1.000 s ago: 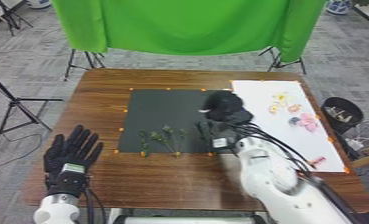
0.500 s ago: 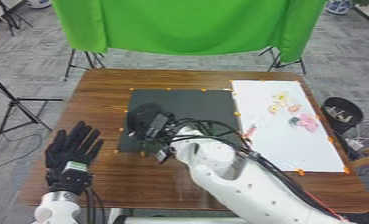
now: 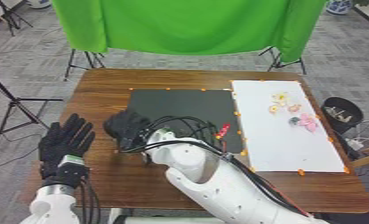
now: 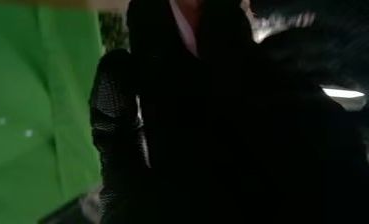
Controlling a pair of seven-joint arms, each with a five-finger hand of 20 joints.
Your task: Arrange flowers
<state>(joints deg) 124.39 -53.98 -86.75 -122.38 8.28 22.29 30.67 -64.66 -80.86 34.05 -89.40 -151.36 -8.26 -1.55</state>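
My right hand (image 3: 125, 126) is over the left edge of the black mat (image 3: 176, 102) in the head view, and whether it holds anything I cannot tell. Its dark glove (image 4: 207, 130) stands close up in the right wrist view. My left hand (image 3: 63, 145) is held above the table's left side, open with straight fingers, a short way from the right hand. A yellow flower (image 3: 281, 97) and a pink flower (image 3: 307, 123) lie on the white sheet (image 3: 278, 150). The mat's near part, where green stems lay, is covered by the right hand and arm.
The right arm (image 3: 194, 165) crosses the front of the brown table (image 3: 145, 187), with loose black cables above it. Orange markers line the mat and sheet. A black bin (image 3: 342, 111) stands off the right edge; a green curtain (image 3: 189, 25) hangs behind.
My right hand has swept left from the seam between mat and sheet, across the mat to its left edge. The left hand has shifted slightly away from the table's front edge.
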